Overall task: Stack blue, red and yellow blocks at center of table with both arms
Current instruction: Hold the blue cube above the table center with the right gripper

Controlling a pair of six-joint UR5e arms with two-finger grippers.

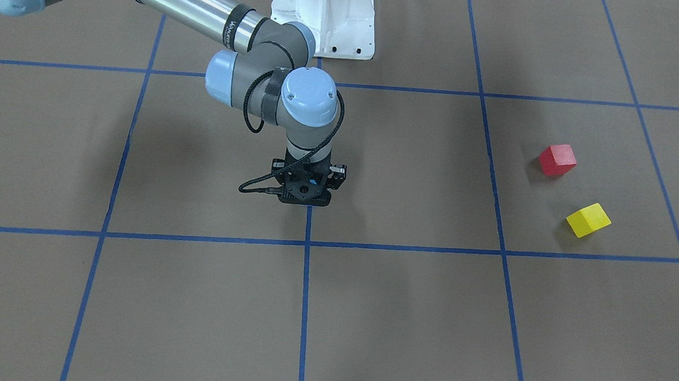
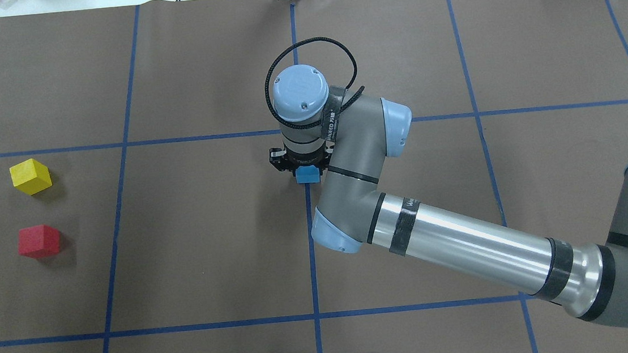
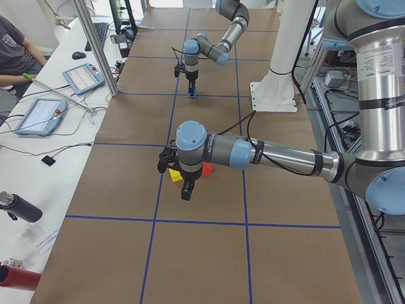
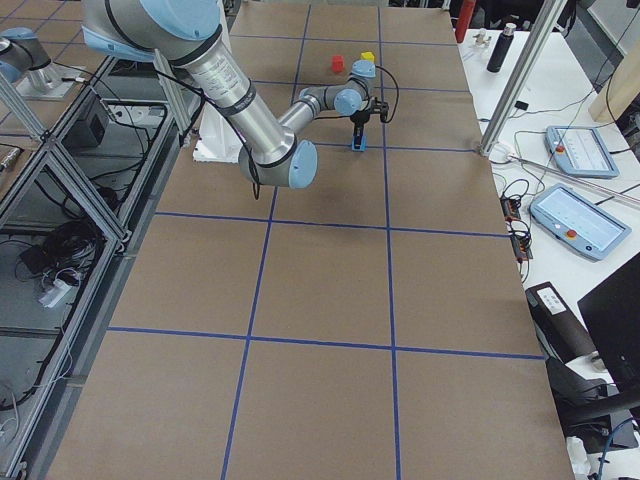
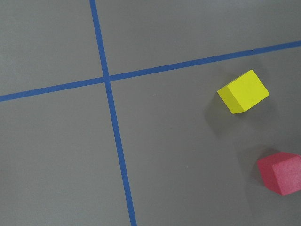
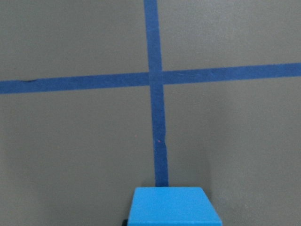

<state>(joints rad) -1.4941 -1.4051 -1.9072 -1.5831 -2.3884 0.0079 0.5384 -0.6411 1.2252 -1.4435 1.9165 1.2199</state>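
My right gripper (image 1: pixel 308 183) points straight down at the table's center, on the blue tape line. It is shut on the blue block (image 2: pixel 307 174), which sits at table level; the block fills the bottom of the right wrist view (image 6: pixel 175 206). The red block (image 2: pixel 39 241) and yellow block (image 2: pixel 31 176) lie apart on the robot's left side; both also show in the left wrist view, yellow (image 5: pixel 243 92) and red (image 5: pixel 281 173). My left gripper (image 3: pixel 186 190) hovers beside them; I cannot tell if it is open or shut.
Brown paper with a blue tape grid (image 2: pixel 312 256) covers the table. The white robot base (image 1: pixel 323 13) stands at the robot's edge. Operator desks with tablets (image 3: pixel 38 114) run along the far side. A tape crossing (image 6: pixel 154 77) lies just beyond the blue block.
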